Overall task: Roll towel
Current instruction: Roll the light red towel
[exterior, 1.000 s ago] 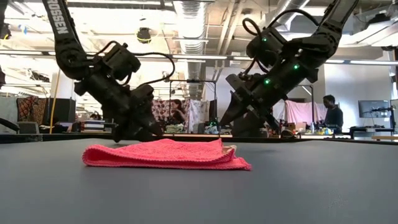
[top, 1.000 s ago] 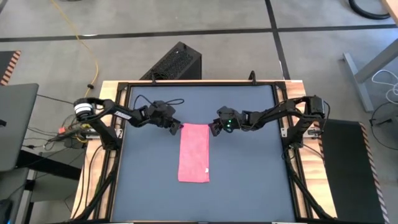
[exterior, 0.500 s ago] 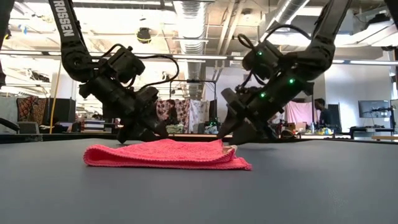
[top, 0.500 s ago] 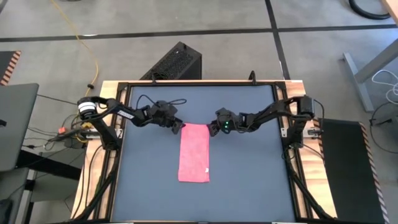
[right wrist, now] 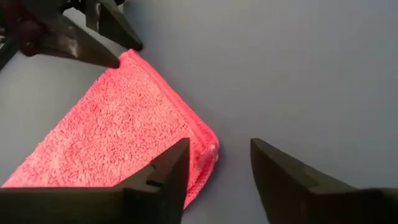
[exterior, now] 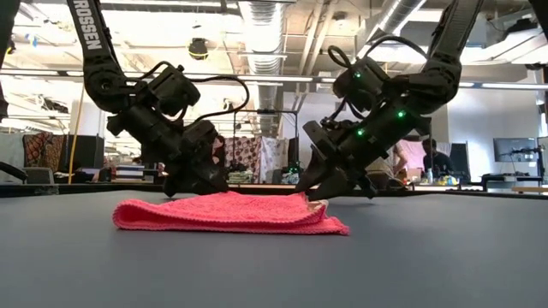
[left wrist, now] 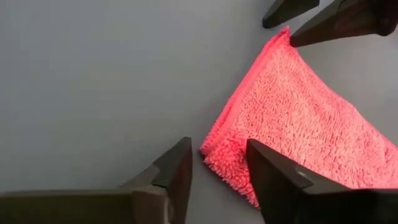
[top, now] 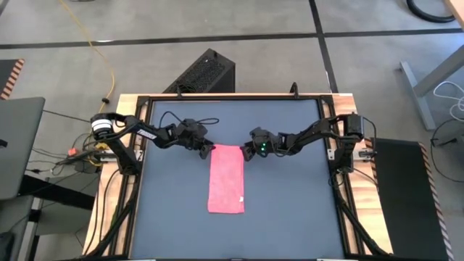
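The pinkish-red towel point(top: 225, 178) lies flat on the dark table as a folded strip running near to far, with its white tag point(top: 241, 199) at the near right. My left gripper point(top: 210, 148) is open at the towel's far left corner point(left wrist: 217, 149), which lies between its fingers. My right gripper point(top: 247, 151) is open at the far right corner point(right wrist: 208, 149), one finger over the cloth and one beyond it. Both grippers slant down to table height in the low view, the left point(exterior: 201, 190) and the right point(exterior: 312, 195). My left gripper stands astride the towel's far left corner point(left wrist: 214, 155), slanting down from the table's left. I cannot tell whether its fingertips touch the cloth. My right gripper stands astride the far right corner point(right wrist: 205, 146), slanting down from the table's right. I cannot tell whether it touches.
Bare dark tabletop point(top: 290, 196) lies all around the towel, inside a black frame with a wooden border point(top: 341, 217). A black box point(top: 203, 72) stands on the floor beyond the far edge. People and racks show in the room behind.
My right gripper has come down and a little toward the table's left, onto the towel's far right corner. My left gripper has shifted slightly toward the far left corner. The towel has stayed flat where it was.
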### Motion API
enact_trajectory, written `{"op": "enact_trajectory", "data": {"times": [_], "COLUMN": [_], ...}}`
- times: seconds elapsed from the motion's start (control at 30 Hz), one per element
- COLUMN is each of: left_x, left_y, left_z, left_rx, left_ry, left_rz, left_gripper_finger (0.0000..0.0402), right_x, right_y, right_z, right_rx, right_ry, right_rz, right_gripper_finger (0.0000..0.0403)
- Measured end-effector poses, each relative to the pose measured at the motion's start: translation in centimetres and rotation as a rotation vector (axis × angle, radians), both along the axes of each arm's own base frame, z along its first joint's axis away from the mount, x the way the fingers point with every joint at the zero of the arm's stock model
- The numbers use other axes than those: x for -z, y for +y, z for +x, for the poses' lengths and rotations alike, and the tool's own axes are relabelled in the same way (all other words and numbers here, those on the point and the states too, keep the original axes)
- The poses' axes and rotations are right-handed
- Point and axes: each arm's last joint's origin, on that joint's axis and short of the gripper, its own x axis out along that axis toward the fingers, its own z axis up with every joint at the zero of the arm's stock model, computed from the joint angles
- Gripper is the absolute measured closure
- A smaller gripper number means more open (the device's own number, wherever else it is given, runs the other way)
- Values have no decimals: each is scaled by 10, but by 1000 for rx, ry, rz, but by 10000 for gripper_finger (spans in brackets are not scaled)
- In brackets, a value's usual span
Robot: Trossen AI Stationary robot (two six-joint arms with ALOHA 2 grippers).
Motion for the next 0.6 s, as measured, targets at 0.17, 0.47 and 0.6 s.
{"op": "enact_trajectory", "data": {"times": [0.17,0.47,0.6], "left_x": [0,0,0], "left_y": [0,0,-1], "left_z": [0,0,1], "left_rx": [24,64,96], "left_ry": [1,3,5], "left_rz": [15,77,129], "left_gripper_finger": [332,398,401], "right_x": [0,0,0], "right_y": [5,7,1], "right_z": [1,1,0], "right_rx": [-40,-87,-68], "right_ry": [-1,14,22], "right_rz": [6,-61,-88], "right_gripper_finger": [258,336,350]}}
